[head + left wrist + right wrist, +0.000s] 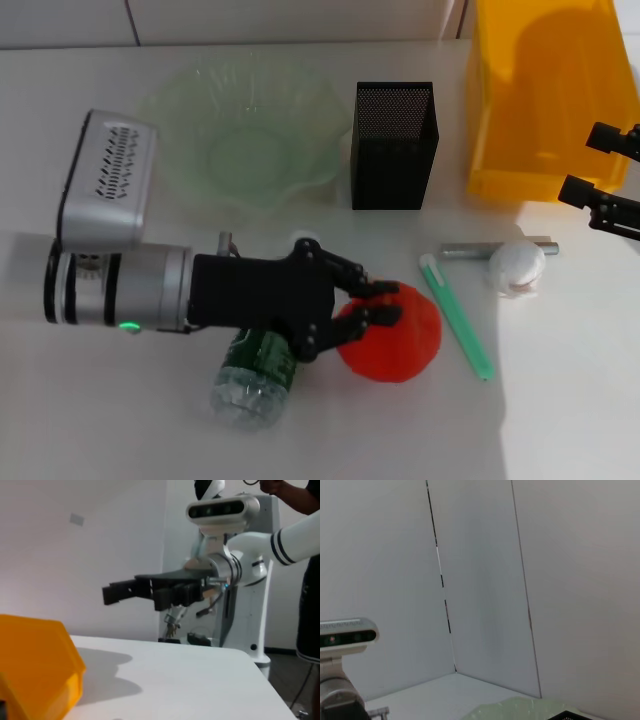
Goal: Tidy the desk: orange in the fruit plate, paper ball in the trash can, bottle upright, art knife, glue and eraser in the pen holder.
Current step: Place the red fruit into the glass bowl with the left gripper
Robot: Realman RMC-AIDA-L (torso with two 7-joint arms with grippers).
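- Black fingers of my left hand point(372, 303) are closed around the orange point(395, 335); they touch its top and its near-left side, in the middle of the bench point(120, 420), toward the front edge.
- Under my left wrist the bottle point(250, 378) lies on its side, close to the front edge, just beside the orange. Its cap I cannot see.
- Toward the back edge, left of the middle, stands the fruit plate point(245, 140), pale green glass with a wavy rim.
- Just to the right of it stands the pen holder point(393, 145), black mesh, upright.
- At the back right corner is the trash can point(545, 100), yellow-orange; it shows also in my left wrist view point(35, 670).
- Right of the orange, a green stick point(458, 318) lies slanted on the bench, which may be the art knife.
- Near it a grey bar point(480, 250) lies flat, and a white paper ball point(517, 266) rests on it or against it.
- My right hand point(602, 165) is at the right edge of the bench, beside the trash can, with its fingers apart and nothing between them; in the left wrist view it point(135, 591) hangs above the surface.
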